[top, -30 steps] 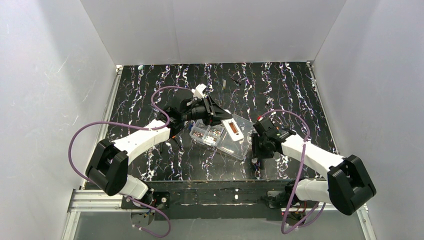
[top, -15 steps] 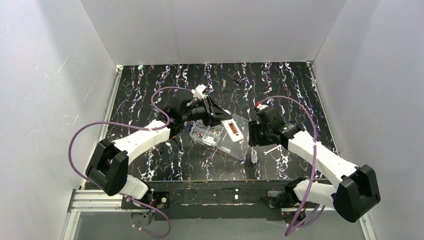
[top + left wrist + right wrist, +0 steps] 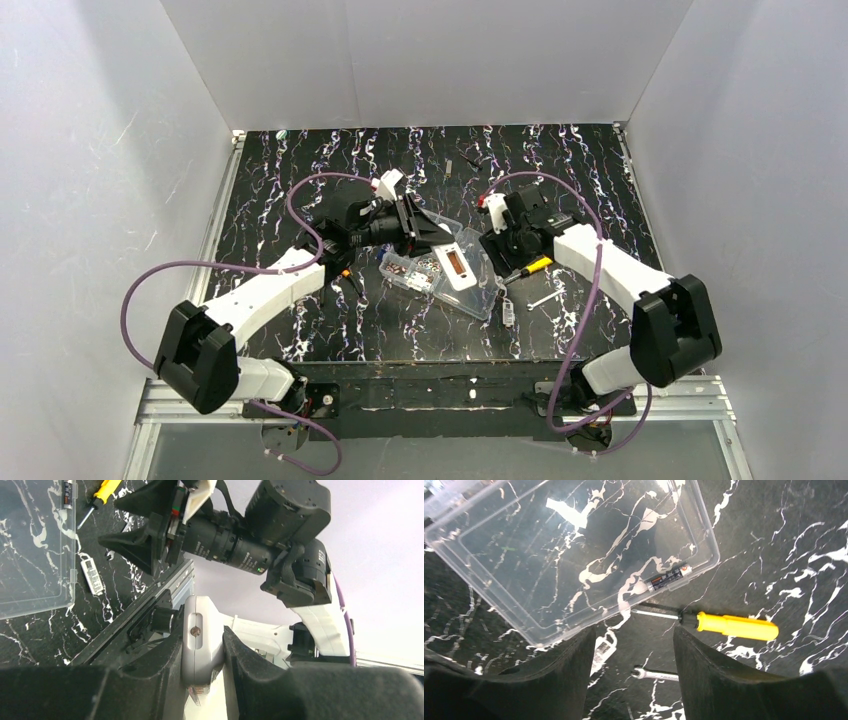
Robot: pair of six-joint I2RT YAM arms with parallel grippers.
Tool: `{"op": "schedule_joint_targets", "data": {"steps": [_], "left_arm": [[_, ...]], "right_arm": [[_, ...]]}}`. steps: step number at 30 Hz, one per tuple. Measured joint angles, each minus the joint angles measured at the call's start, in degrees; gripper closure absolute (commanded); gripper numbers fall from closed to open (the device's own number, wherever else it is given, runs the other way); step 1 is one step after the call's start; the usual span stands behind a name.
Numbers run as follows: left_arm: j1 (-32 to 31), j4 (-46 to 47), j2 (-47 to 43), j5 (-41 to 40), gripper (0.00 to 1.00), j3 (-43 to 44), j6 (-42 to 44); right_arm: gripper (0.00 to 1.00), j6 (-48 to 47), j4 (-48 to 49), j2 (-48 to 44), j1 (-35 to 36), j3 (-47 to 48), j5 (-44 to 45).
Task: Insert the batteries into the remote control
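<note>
Right gripper (image 3: 634, 642) swung to clear box's (image 3: 524, 570) right, jaws spread, empty: no battery yet. Left gripper (image 3: 202, 652) pinches remote control (image 3: 456, 266).

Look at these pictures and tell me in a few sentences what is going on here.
The left gripper is shut on the white remote control, holding it over the clear box. The right gripper hangs open and empty over a corner of that box, where one battery lies. A yellow-handled screwdriver lies on the table beside the box. No battery is picked up yet.
</note>
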Motion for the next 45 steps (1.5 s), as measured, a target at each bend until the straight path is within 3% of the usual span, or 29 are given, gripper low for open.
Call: {"op": "schedule_joint_targets", "data": {"steps": [15, 45], "left_arm": [[0.98, -6.88, -4.72, 0.61, 1.00, -0.66, 3.58], [3.04, -9.62, -5.68, 2.40, 1.00, -0.70, 4.70]], "right_arm": [[0.33, -14.03, 2.27, 11.19, -0.20, 2.45, 0.24], [0.33, -18.60, 0.74, 20.28, -2.43, 7.74, -2.56]]}}
